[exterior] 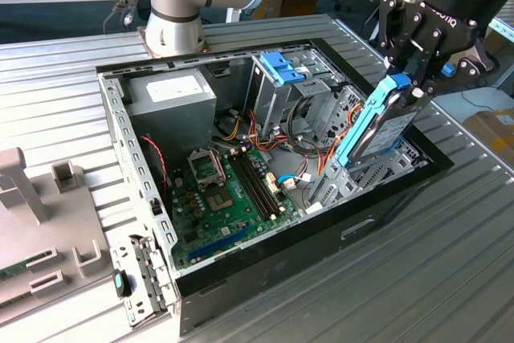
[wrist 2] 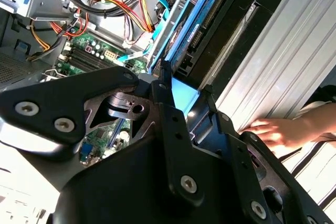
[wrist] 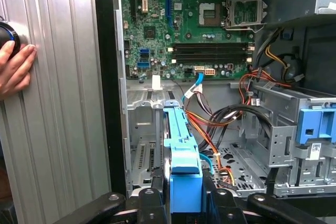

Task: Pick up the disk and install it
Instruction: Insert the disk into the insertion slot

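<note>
- Over the exterior view's right edge of the open computer case (exterior: pixel 120 118), the gripper (exterior: pixel 409 86) is clamped on the disk (exterior: pixel 376 130), pinching the blue tab end of its carrier.
- Pick-up looks done: the disk hangs clear of the ribbed metal table (exterior: pixel 450 263), carried wholly by the gripper.
- It is steeply tilted, with the tab end up and the other end down among the grey bay rails (wrist: pixel 144 129) on that side of the case.
- I judge the installing unfinished: most of the disk stands above the case rim, and it neither lies flat nor sits in a slot.
- Whether its lower end touches the rails cannot be told.
- Further into the case, on the exterior view's left of the disk, the blue-topped drive cage (exterior: pixel 281 78) stands apart from it, with orange and black cables (exterior: pixel 309 130) between them.
- Beside the case, a person's hand (wrist: pixel 16 69) rests on the table, well apart from the disk.
</note>
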### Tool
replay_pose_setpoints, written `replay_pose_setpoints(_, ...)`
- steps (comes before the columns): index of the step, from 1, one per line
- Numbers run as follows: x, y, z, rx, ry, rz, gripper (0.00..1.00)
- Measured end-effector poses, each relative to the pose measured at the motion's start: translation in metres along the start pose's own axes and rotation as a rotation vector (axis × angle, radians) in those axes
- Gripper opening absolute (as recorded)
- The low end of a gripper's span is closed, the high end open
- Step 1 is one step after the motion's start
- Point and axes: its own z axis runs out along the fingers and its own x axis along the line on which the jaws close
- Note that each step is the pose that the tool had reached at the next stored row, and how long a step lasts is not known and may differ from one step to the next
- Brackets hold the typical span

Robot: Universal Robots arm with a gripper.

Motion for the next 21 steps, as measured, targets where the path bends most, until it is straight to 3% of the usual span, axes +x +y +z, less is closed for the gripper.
replay_pose_setpoints(3,0.0003,0.0014,0.0069,-0.0048,0.0002,0.0,0.36)
replay_pose_setpoints(6,0.0009,0.0037,0.0174,-0.0152,0.0005,0.001,0.36)
replay_pose_setpoints(14,0.0025,0.0081,0.0382,-0.0394,0.0013,0.001,0.36)
replay_pose_setpoints(19,0.0031,0.0101,0.0478,-0.0545,0.0018,0.002,0.36)
replay_pose_setpoints(21,0.0031,0.0102,0.0482,-0.0554,0.0021,0.002,0.36)
